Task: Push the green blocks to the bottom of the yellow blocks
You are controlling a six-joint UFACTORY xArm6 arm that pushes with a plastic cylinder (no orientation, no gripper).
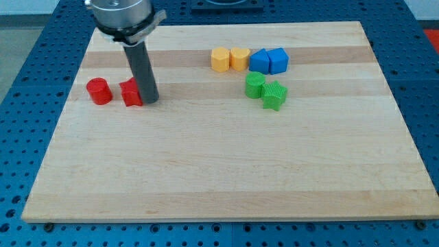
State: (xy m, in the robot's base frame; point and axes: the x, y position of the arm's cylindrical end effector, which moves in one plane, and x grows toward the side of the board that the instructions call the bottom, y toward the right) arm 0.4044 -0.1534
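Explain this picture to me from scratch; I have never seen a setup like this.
One camera looks down at a pale wooden board lying on a blue perforated bench. The grey metal cylinder at the view's top left is the end of a robot arm; it carries a straight dark rod. Nothing is held: my tip only pushes blocks by sliding. It stands against the right side of a red block, with a red cylinder further left. Toward the top right sit two yellow blocks, two blue blocks beside them, and a green cylinder and a green star-shaped block just below.
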